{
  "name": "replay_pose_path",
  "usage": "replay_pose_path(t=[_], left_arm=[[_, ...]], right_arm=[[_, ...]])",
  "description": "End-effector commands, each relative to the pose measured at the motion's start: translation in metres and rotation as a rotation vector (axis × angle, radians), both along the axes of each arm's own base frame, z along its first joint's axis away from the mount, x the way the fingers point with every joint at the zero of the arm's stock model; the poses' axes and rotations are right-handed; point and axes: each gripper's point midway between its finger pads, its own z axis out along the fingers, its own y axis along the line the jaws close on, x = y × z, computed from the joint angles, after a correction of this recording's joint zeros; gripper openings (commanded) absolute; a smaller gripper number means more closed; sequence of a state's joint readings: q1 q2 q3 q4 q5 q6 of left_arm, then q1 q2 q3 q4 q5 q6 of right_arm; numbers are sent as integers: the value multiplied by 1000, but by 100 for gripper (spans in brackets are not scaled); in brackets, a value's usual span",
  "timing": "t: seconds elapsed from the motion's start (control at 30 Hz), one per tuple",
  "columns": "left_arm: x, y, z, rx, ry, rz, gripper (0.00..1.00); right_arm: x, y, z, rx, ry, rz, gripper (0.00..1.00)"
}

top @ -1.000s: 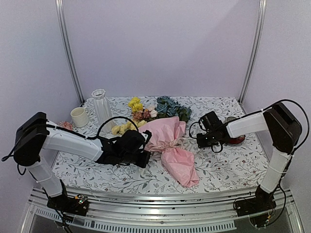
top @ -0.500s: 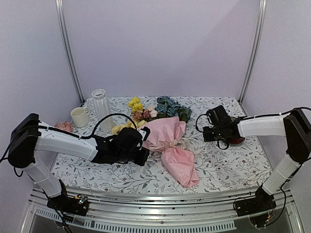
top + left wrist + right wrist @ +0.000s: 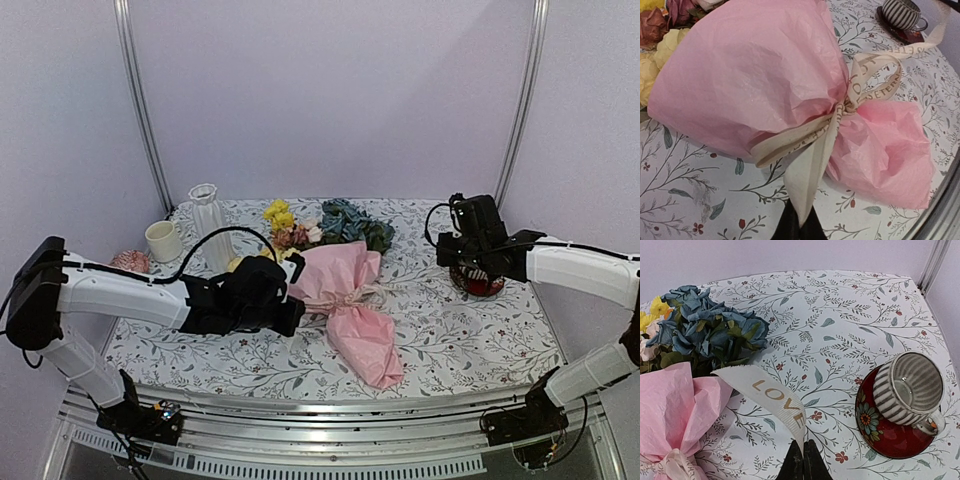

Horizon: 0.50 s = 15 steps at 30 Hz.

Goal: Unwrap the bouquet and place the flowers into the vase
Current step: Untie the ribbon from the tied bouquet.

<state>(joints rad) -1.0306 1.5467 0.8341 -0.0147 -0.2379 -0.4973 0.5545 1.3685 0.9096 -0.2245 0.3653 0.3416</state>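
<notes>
The bouquet point(image 3: 345, 300) lies mid-table in crinkled pink paper point(image 3: 750, 75), tied with a cream ribbon knotted at its waist point(image 3: 842, 107). Its flowers point(image 3: 300, 230), yellow, pink and dusty blue point(image 3: 710, 325), stick out at the far end. My left gripper point(image 3: 800, 226) is shut on one ribbon tail point(image 3: 812, 170) just left of the wrap. My right gripper point(image 3: 803, 446) is shut on the other tail point(image 3: 775, 395), printed LOVE, and holds it lifted to the right of the bouquet. The ribbed white vase point(image 3: 205, 225) stands upright at the back left.
A striped cup point(image 3: 910, 387) on a red saucer point(image 3: 890, 442) sits right beside my right gripper. A cream mug point(image 3: 163, 240) and a small pink item point(image 3: 130, 260) are at the far left near the vase. Walls enclose the back and sides.
My right arm has risen and moved a little right with the ribbon tail, drawing it out from the knot. The left gripper kept its tail and rose slightly.
</notes>
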Motion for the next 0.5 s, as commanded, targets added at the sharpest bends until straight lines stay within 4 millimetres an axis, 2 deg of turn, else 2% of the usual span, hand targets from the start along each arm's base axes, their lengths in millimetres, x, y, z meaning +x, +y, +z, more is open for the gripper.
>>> replay_pose_path(t=[0.0, 0.23, 0.47], left_arm=[[-5, 2, 8, 5, -23, -13, 0], [-6, 5, 9, 10, -23, -6, 0], [-5, 7, 11, 9, -29, 3, 0]], right_arm=[[2, -7, 25, 4, -51, -22, 2], [2, -21, 40, 8, -83, -61, 3], [3, -37, 43, 9, -90, -101, 3]])
